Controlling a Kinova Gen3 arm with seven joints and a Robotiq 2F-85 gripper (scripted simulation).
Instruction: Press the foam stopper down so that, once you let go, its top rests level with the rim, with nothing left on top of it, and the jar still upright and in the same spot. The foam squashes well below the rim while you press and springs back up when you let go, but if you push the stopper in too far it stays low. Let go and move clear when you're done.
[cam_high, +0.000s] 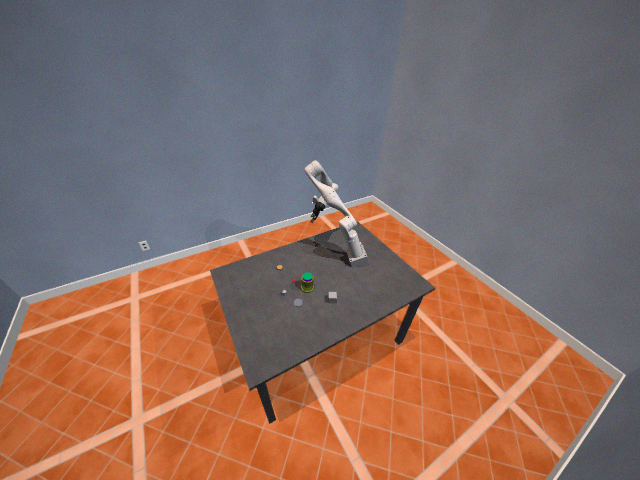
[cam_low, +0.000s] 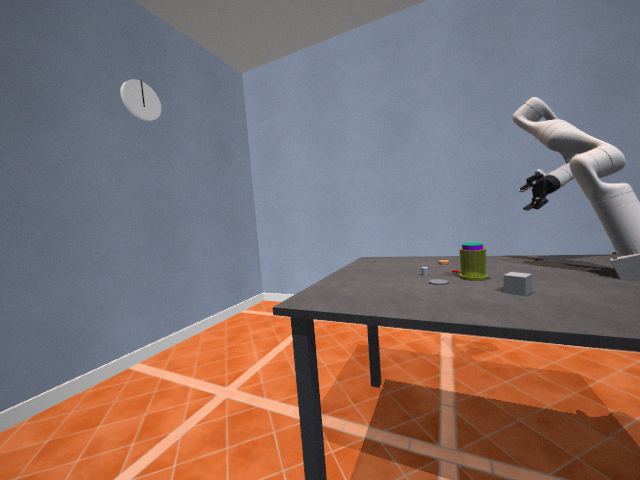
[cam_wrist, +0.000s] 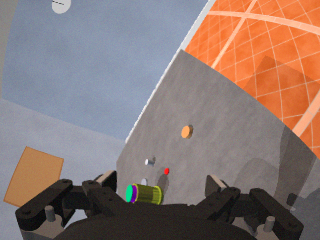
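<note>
Approach has not begun: black two-finger gripper (cam_low: 532, 196), fingers spread wide and empty, hangs high above the dark grey table (cam_low: 392, 304), needing descent over the olive-green ribbed jar's (cam_low: 473, 264) protruding purple foam stopper (cam_low: 472, 247).

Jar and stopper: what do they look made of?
The jar looks like see-through yellow-green plastic or tinted glass, with ribbed walls. The stopper standing above its rim is matte: a purple band, likely the foam, under a flat green cap. The open gripper hangs well above, holding nothing.
</note>
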